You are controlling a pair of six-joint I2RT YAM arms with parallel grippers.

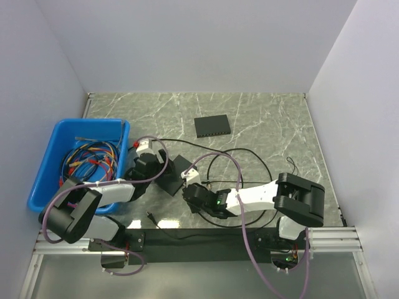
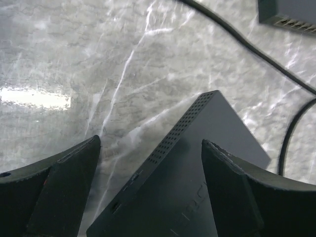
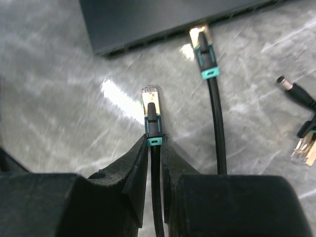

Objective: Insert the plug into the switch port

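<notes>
The plug (image 3: 151, 101), a metal tip with a teal boot on a thin black cable, sticks out of my right gripper (image 3: 154, 140), which is shut on the cable just behind it. It points at the switch (image 3: 163, 19), a short gap away from the row of ports (image 3: 143, 43) along the box's edge. A second teal plug (image 3: 203, 44) sits at that same edge. My left gripper (image 2: 150, 143) is open and straddles a corner of the switch (image 2: 197, 163). From above, the switch (image 1: 169, 173) lies between the left gripper (image 1: 161, 167) and the right gripper (image 1: 188, 182).
A blue bin (image 1: 47, 165) of coloured wires stands at the left. Another black box with ports (image 1: 212, 126) lies farther back. Black cable loops (image 1: 249, 159) run over the marble top. A barrel connector (image 3: 291, 91) and a loose clear plug (image 3: 305, 148) lie to the right.
</notes>
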